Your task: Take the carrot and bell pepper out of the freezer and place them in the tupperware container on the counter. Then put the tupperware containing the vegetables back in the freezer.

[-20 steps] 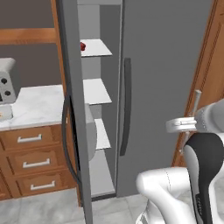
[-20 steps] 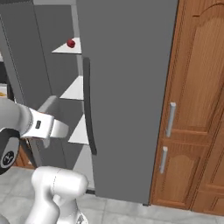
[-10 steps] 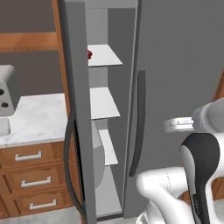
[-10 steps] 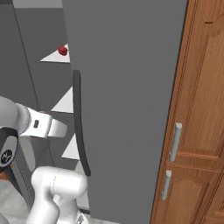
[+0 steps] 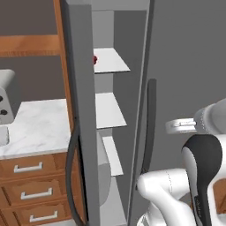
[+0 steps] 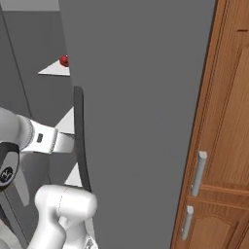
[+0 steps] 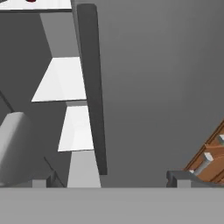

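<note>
Gripper: in the hand view the gripper has its two dark tips spread wide at the bottom edge, with nothing between them.
Ahead of the gripper: the long dark door handle of the freezer runs up the middle of the hand view, well apart from both tips and nearer the left one.
Freezer: door ajar; through the gap, white inner shelves are stacked one above another; the grey door face covers most of the right base view.
Freezer contents: the bell pepper sits on the top shelf, a small dark-red round shape partly hidden by the door edge; in the left base view the same pepper peeks out at the shelf's left edge. The lower shelves look bare where they show.
Pepper relative to gripper: higher and deeper inside, beyond the handle, well apart from the tips.
Counter: the marble counter lies left of the freezer, over wooden drawers.
Right side: a brown wooden cabinet with metal handles stands just beside the freezer.
</note>
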### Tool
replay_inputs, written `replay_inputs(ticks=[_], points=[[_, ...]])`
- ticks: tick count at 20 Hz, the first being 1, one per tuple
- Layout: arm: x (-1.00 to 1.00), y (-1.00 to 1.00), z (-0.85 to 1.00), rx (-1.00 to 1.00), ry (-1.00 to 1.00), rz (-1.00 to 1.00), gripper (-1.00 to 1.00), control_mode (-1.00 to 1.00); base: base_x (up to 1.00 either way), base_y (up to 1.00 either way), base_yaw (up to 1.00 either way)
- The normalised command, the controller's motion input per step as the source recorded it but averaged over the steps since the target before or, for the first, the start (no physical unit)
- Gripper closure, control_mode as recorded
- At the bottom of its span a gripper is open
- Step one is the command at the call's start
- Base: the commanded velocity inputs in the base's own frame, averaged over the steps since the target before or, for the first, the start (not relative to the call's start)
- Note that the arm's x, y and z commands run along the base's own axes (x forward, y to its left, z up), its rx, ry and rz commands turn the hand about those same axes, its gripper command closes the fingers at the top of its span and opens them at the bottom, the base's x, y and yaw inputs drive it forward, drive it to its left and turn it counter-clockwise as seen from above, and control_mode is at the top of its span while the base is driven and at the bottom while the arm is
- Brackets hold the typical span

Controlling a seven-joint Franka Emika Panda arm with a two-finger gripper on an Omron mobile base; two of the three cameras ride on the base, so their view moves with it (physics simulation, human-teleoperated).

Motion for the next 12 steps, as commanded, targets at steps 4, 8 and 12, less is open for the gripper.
replay_inputs(ticks=[4, 8, 12], points=[[0.00, 0.00, 0.00, 0.00, 0.00, 0.00, -1.00, 1.00, 0.42, 0.19, 0.04], [0.00, 0.00, 0.00, 0.00, 0.00, 0.00, -1.00, 1.00, 0.26, 0.28, 0.04], [0.00, 0.00, 0.00, 0.00, 0.00, 0.00, -1.00, 1.00, 0.01, 0.39, 0.06]])
